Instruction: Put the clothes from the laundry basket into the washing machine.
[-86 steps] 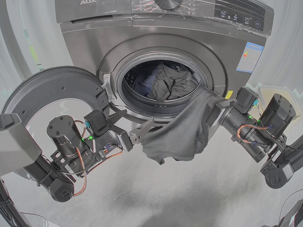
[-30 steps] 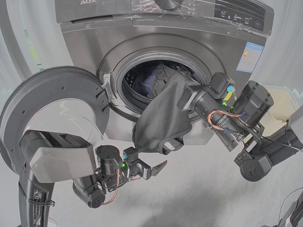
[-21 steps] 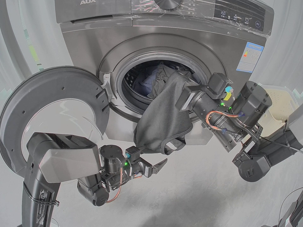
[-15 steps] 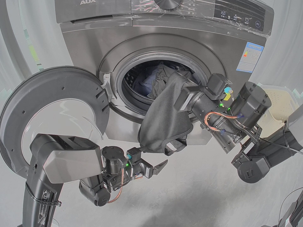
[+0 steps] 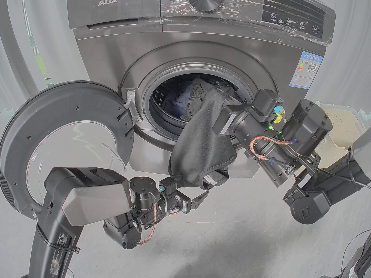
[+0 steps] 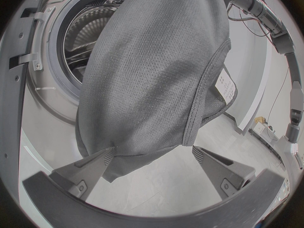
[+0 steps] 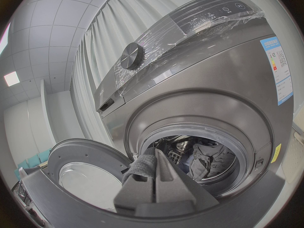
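Right fingers clenched on grey shirt at washing machine mouth, 4 o'clock. Shirt's light, floppy. Left fingers spread; best pinch its hem at 6 o'clock.

On my feed the washing machine looks like satin grey metal, crinkled glossy clear film wraps its control panel, and the dark shirt at its opening is matt, fine-holed mesh cloth with a ribbed collar.

logo: washing machine drawer front | icons: control panel | blue label, front right: print probably too small | white tag on grey garment: lettering unclear
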